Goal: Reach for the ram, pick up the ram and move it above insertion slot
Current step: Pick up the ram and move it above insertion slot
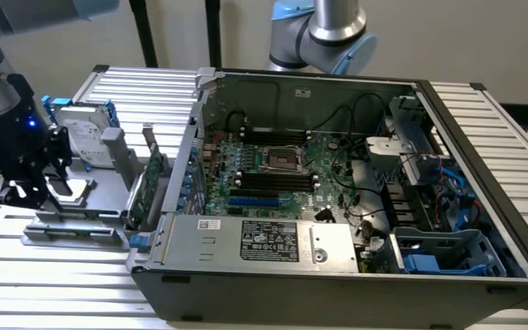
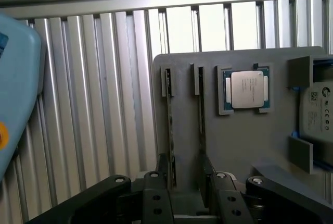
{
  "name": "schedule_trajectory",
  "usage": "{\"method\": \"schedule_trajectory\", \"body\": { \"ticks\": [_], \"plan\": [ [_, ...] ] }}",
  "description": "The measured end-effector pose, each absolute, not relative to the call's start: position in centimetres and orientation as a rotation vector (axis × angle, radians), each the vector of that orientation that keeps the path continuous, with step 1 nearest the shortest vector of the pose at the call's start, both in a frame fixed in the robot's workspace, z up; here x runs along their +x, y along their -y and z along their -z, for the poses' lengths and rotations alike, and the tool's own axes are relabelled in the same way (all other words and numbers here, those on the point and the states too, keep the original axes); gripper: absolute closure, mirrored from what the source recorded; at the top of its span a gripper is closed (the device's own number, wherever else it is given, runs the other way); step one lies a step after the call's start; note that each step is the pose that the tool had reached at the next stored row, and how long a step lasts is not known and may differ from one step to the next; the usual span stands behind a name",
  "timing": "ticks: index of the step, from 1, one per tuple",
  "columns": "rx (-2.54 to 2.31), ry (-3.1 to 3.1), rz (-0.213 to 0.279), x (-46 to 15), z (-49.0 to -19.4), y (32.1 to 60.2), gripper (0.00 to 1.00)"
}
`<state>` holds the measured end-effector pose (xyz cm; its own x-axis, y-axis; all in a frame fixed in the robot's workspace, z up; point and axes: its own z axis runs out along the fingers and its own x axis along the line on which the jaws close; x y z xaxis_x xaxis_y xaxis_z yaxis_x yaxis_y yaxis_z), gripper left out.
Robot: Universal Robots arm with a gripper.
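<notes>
Two thin sticks stand on edge, side by side, in the slots of a grey holder (image 2: pixel 244 146), and one of them is the ram (image 2: pixel 170 125); I cannot tell which the arm is aiming for. The gripper (image 2: pixel 186 169) hangs just over their near ends with its fingers (image 2: pixel 162 174) part open and nothing between them, so by my judgement the reach is the step in hand and the pick-up is not yet done. A clean grasp calls for the jaws to sit square over one stick's thin edge, clear of its neighbour, and a straight lift out of the holder.

On the same holder lie a processor (image 2: pixel 247 89) and, farther along, a hard drive (image 2: pixel 317 112). The holder sits at the exterior view's left, well apart from the insertion slot (image 1: pixel 273 180), a black socket among parallel ones on the board inside the open computer case (image 1: pixel 337 282) at that view's right.

Everything rests on a table (image 1: pixel 44 282) of ribbed aluminium slats. Behind it is a plain pale wall (image 1: pixel 484 34), and a second arm (image 1: pixel 333 31) stands at the far side.
</notes>
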<state>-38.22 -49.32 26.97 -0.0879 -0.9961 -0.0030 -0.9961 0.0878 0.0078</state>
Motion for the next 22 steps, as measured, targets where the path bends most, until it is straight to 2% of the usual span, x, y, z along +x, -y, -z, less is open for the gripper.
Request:
{"method": "schedule_trajectory", "body": {
  "ticks": [22],
  "plan": [
    [2.120, 2.314, 0.012, -38.2, -23.0, 50.2, 0.64]
  ]
}}
